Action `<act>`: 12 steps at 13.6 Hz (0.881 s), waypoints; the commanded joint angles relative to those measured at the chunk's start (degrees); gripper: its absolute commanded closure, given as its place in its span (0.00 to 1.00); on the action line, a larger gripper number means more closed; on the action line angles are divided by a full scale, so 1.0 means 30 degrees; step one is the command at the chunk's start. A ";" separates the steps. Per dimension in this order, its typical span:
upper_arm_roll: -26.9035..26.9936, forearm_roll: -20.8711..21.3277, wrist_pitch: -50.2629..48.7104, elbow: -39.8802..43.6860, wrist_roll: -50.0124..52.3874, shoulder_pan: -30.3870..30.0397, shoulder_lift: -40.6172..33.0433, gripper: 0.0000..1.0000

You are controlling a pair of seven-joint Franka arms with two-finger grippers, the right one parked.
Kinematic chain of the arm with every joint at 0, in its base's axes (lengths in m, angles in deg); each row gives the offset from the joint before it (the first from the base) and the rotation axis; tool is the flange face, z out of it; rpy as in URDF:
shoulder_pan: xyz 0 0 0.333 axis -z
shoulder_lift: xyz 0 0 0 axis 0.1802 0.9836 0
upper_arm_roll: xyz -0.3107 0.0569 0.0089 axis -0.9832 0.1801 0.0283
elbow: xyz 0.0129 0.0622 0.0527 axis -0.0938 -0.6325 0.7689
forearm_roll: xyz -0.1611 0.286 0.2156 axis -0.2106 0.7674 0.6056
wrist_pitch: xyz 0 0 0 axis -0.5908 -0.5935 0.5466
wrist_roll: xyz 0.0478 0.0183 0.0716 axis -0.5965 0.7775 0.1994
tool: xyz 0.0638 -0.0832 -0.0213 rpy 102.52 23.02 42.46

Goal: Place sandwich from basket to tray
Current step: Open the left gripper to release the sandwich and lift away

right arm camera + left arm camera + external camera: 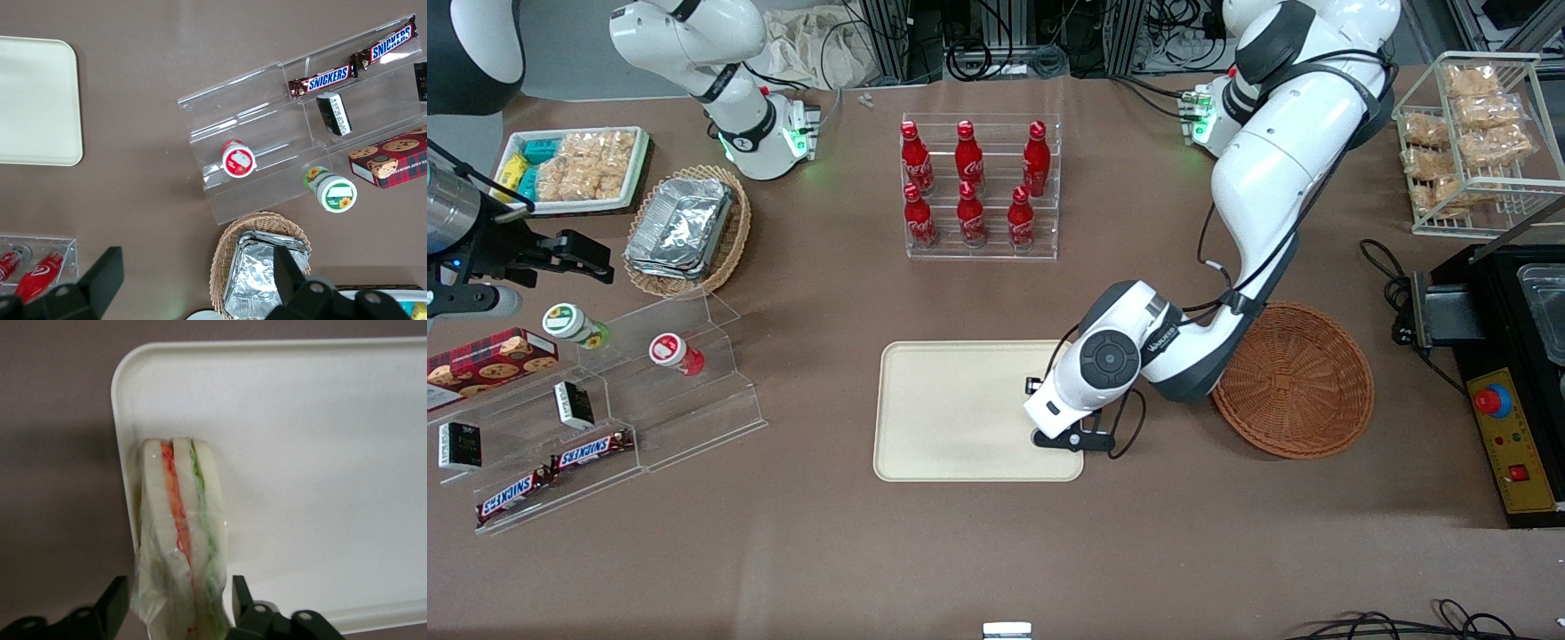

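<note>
The sandwich (180, 520), pale bread with orange and green layers in clear wrap, lies on the cream tray (320, 453) at its rim by a corner. My left gripper (179, 588) straddles it, with a narrow gap between each finger and the wrap. In the front view the gripper (1060, 437) is low over the tray (951, 409) at the corner nearest the basket, and the arm hides the sandwich. The round reddish-brown basket (1294, 380) beside the tray holds nothing.
A clear rack of red bottles (978, 188) stands farther from the front camera than the tray. A clear stepped stand with snacks (605, 418) and a tan basket of foil containers (687, 229) lie toward the parked arm's end. A black machine (1507, 391) stands beside the basket.
</note>
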 commanded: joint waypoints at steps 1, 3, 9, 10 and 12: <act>-0.0069 0.0016 -0.2966 0.1067 0.0499 0.0274 -0.0848 0.01; -0.0070 -0.0071 -0.4961 0.1334 0.0471 0.0071 -0.2252 0.01; -0.0040 -0.0569 -0.7869 -0.0859 -0.1684 -0.3967 -0.8784 0.01; -0.0040 -0.0831 -0.8335 -0.1037 -0.3380 -0.4467 -0.9604 0.01; -0.0011 -0.1009 -0.9914 -0.1068 -0.5207 -0.5462 -1.0779 0.01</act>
